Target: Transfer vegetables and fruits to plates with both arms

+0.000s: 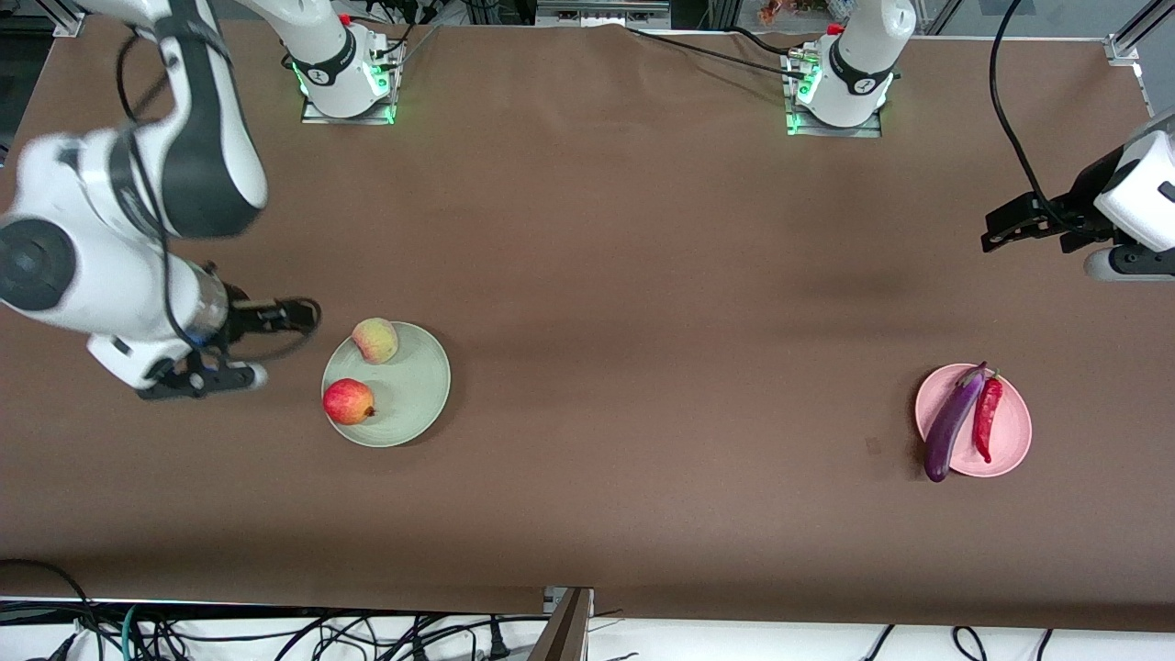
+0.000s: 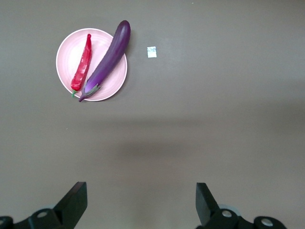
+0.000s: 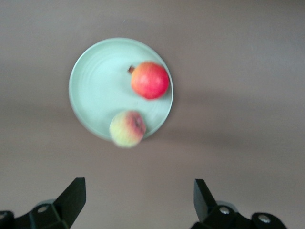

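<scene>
On the brown table (image 1: 587, 275) I see both grippers' jaws wide and empty, fruits on the green plate (image 1: 408, 404), vegetables on the pink plate (image 1: 1010, 431), whose overhanging eggplant (image 1: 950, 425) could roll off.

1. You will find no readable text, brand, number or sign on anything here.
2. The small white tag (image 2: 151, 52) on the table beside the pink plate (image 2: 66, 62) is too small for you to read.

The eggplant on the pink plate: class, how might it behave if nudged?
The eggplant looks glossy, so probably slippery. It is long and rounded, so it may roll. One end overhangs the pink plate, so it could tip off.
</scene>
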